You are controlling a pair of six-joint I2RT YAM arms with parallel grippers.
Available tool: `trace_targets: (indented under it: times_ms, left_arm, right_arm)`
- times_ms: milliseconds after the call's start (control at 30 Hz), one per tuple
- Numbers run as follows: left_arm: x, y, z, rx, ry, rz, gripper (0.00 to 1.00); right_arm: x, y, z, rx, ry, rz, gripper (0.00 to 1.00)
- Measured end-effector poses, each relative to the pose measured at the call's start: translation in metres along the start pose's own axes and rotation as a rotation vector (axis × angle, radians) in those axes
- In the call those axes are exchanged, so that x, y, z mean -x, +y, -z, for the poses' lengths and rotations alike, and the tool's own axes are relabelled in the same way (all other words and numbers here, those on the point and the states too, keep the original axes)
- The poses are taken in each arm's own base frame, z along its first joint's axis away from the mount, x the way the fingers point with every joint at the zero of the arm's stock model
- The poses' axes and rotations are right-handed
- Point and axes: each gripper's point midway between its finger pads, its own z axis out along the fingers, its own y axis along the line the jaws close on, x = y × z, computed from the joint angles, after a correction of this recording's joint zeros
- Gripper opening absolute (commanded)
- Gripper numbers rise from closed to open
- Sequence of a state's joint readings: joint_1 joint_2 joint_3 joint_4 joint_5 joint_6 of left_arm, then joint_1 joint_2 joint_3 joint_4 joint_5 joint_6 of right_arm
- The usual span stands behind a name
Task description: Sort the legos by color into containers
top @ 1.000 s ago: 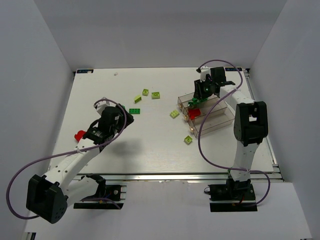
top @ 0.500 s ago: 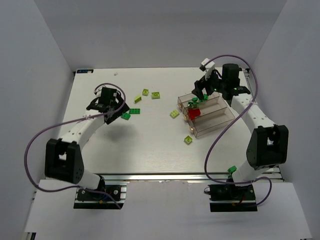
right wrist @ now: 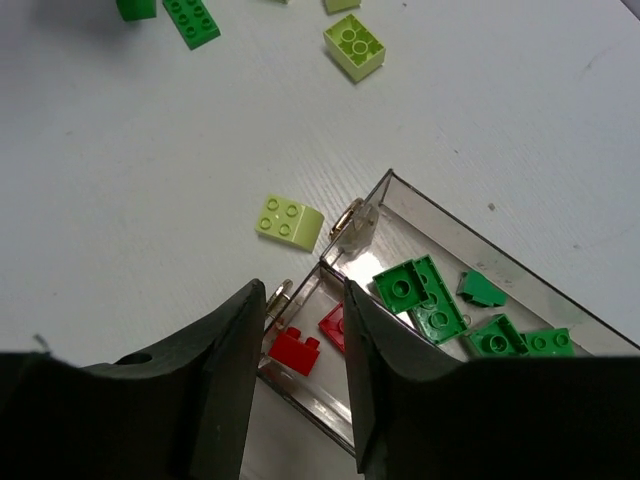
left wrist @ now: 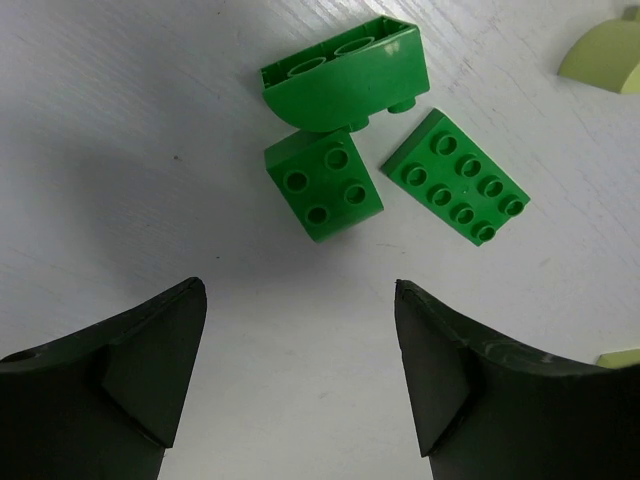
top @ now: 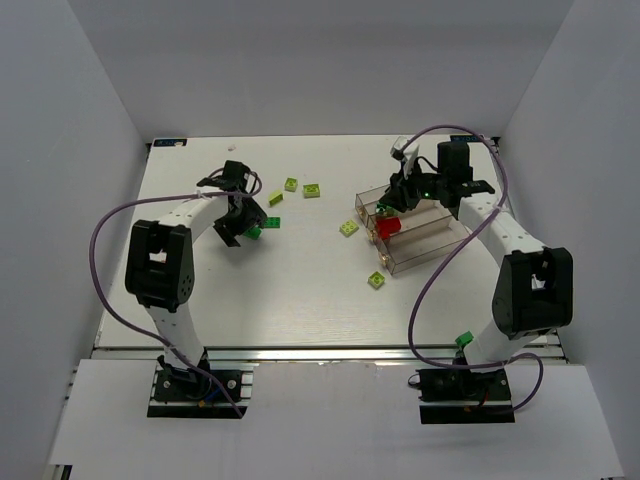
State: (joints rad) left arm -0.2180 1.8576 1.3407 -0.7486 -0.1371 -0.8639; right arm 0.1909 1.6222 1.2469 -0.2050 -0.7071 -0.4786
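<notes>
My left gripper [top: 240,222] is open and empty, low over the table. In the left wrist view its jaws [left wrist: 300,300] stand just short of three dark green legos: a curved brick [left wrist: 345,75], a square brick [left wrist: 323,183] and a flat plate [left wrist: 455,189]. My right gripper [top: 396,198] is open and empty over the left end of the clear containers [top: 440,245]. Below its jaws [right wrist: 302,290] a red brick [right wrist: 294,350] lies in the middle bin. Several green bricks [right wrist: 415,290] lie in the far bin.
Lime bricks lie loose on the table: three at the back [top: 291,184], one [top: 348,228] just left of the containers and one [top: 376,281] in front of them. White walls close in the table on three sides.
My left gripper turned and came down by the green bricks. My right gripper shifted slightly over the containers' left end. A red brick seen near the left arm no longer shows.
</notes>
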Motion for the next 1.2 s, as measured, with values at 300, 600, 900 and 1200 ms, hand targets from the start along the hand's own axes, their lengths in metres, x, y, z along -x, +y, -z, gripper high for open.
trace_targets:
  times_ms: [300, 600, 900, 1200]
  left_arm:
    - [0.003, -0.003, -0.015, 0.077, 0.037, 0.048, 0.79]
    - [0.007, 0.002, -0.033, 0.161, 0.031, 0.066, 0.76]
    - [0.024, -0.009, -0.039, 0.16, -0.007, 0.077, 0.75]
    - [0.029, -0.002, -0.044, 0.179, -0.012, 0.095, 0.44]
  right_arm:
    - [0.007, 0.005, 0.003, -0.002, -0.022, -0.006, 0.46]
    - [-0.006, 0.009, 0.001, 0.006, -0.006, -0.027, 0.46]
    - [-0.012, 0.013, 0.001, 0.01, 0.003, -0.037, 0.46]
    - [-0.012, 0.014, 0.001, 0.01, 0.002, -0.036, 0.47]
